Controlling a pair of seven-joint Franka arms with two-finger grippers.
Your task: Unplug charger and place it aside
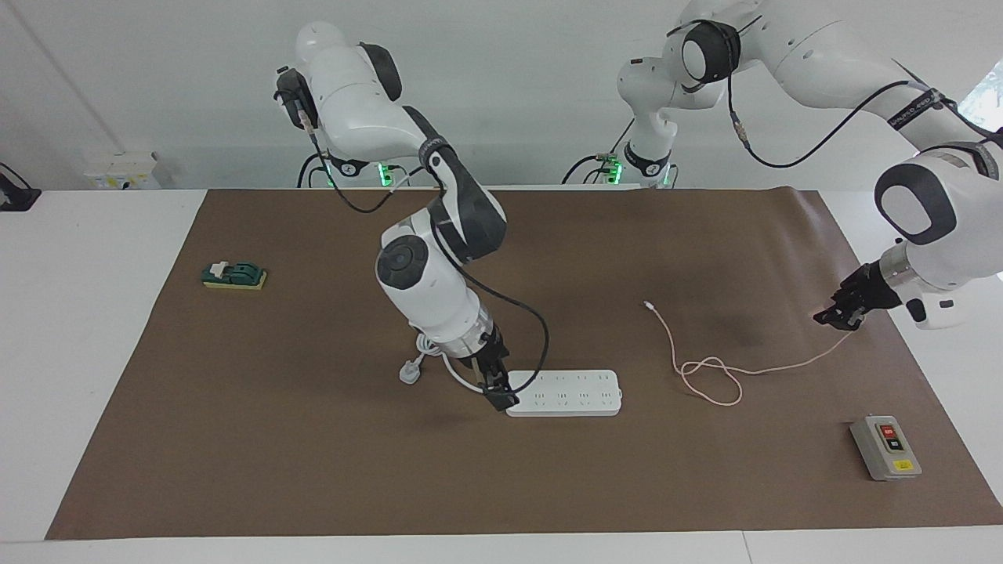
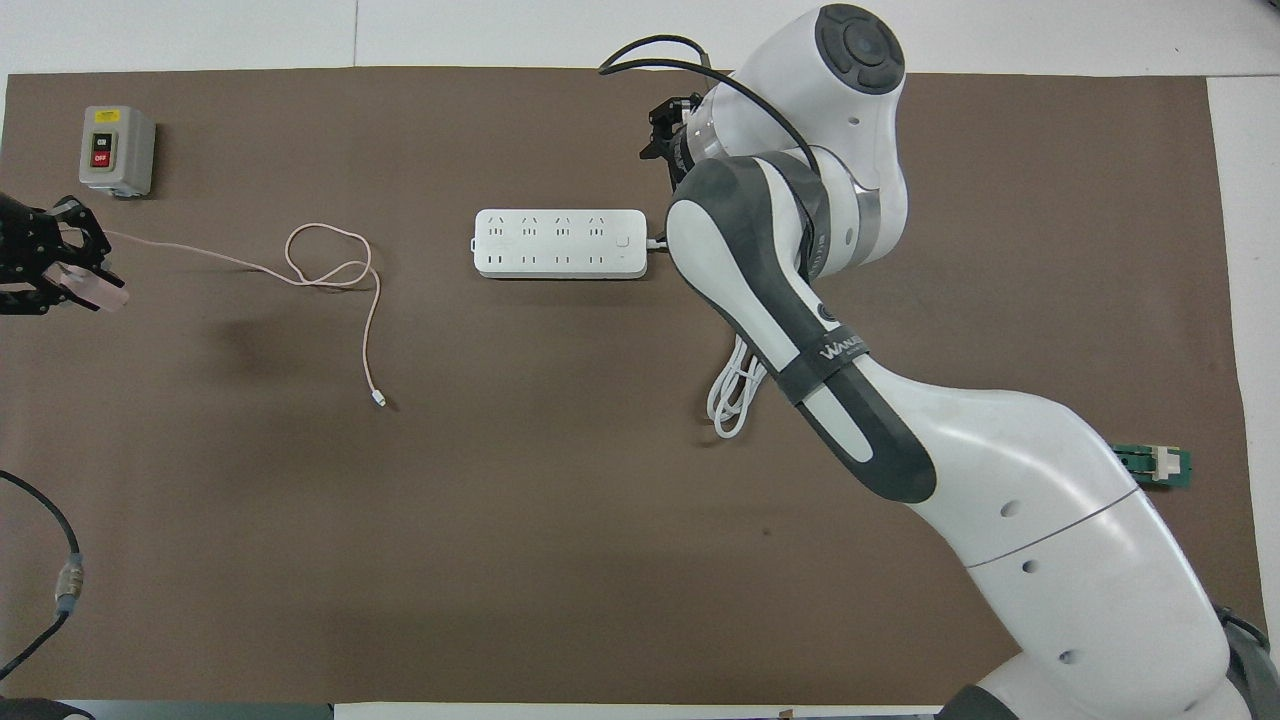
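Observation:
My left gripper [image 1: 842, 315] is shut on the cable of the charger [image 2: 97, 290], a small pale pink cube, and holds it over the mat's edge at the left arm's end of the table. In the facing view the cube is hidden behind the fingers. Its thin pink cable [image 1: 709, 377] trails from the cube, loops on the mat and ends in a loose connector; it also shows in the overhead view [image 2: 330, 265]. The white power strip [image 1: 566, 393] lies mid-table with bare sockets. My right gripper [image 1: 495, 392] is open and raised near the strip's cord end, not touching it.
The strip's thick white cord [image 2: 735, 395] and plug [image 1: 410, 372] lie coiled under my right arm. A grey switch box [image 1: 885, 448] with a red button stands near the mat's corner, farther from the robots than the left gripper. A green device [image 1: 234, 275] sits toward the right arm's end.

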